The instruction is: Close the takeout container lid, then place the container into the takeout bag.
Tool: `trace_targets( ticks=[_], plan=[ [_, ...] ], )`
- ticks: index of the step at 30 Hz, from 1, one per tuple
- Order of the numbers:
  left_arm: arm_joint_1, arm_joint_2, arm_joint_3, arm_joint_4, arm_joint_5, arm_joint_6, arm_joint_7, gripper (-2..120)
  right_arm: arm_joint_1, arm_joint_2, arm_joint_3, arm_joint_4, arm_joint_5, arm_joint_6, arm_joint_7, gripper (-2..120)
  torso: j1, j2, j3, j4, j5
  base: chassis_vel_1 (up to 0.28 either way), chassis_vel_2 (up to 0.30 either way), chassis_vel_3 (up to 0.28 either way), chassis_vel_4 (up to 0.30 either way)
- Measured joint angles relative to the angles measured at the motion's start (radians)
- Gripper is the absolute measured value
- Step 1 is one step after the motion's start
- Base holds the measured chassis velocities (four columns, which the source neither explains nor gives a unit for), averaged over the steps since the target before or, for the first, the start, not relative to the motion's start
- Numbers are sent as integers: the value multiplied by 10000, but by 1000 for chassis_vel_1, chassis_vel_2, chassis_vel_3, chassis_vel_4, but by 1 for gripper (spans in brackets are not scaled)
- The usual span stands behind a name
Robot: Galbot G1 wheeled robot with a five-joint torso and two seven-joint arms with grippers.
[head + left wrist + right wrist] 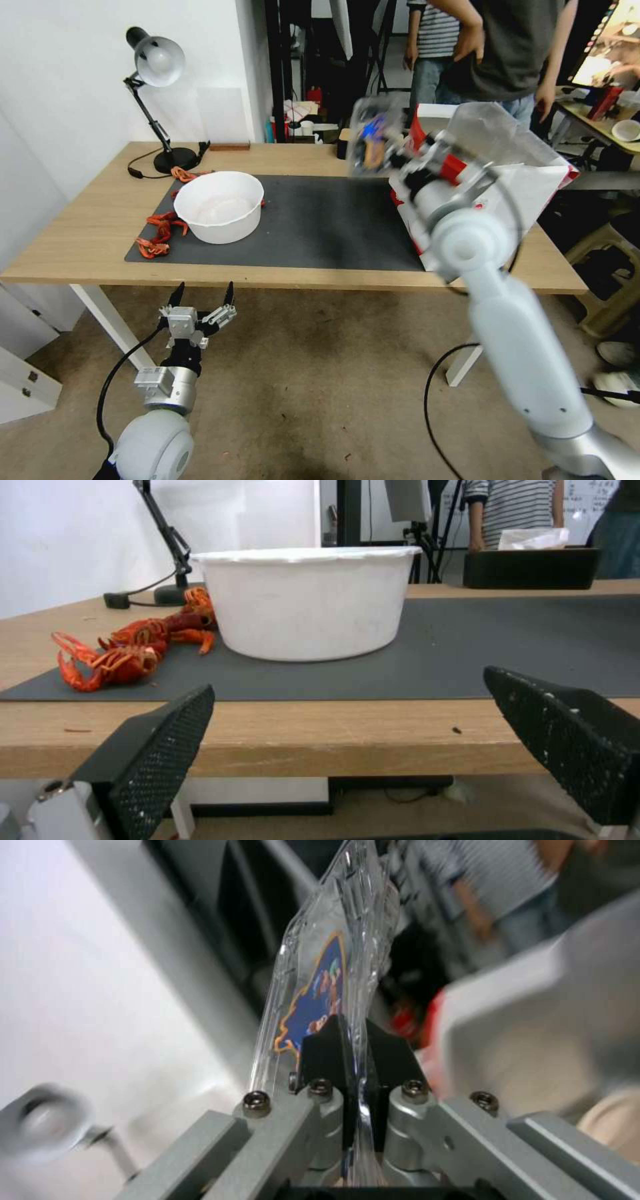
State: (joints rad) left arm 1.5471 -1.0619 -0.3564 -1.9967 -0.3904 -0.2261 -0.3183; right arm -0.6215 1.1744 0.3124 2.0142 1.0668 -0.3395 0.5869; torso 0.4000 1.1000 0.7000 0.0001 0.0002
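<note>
The right gripper [353, 1080] pinches only the thin edge of the takeout container [373, 137], held aloft beside the takeout bag [527, 187]; it may slip or snag the bag's rim. The left gripper [202, 308] hangs spread in front of the table [100, 227]

Probably a lab: desk lamp [158, 63], equipment stands.

Motion blur smears the takeout container [373, 137] in the head view, so its contents can't be made out. The right arm covers much of the takeout bag [533, 180]. The right gripper [357, 1050] hides the container's pinched edge.
</note>
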Motion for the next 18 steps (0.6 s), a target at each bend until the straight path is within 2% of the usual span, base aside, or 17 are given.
trace_targets(
  ticks=[8,18],
  plan=[
    [-116,-25,107,25,4,10,0,100,-372,-374,1452,59,-1023,-66,36,0,0,0,0,-2,-2,0,0,0,0],
    [-220,-34,246,33,5,26,0,100,-1137,-475,1926,-105,-2143,-321,224,0,0,0,0,0,1,0,0,0,0]
  ],
)
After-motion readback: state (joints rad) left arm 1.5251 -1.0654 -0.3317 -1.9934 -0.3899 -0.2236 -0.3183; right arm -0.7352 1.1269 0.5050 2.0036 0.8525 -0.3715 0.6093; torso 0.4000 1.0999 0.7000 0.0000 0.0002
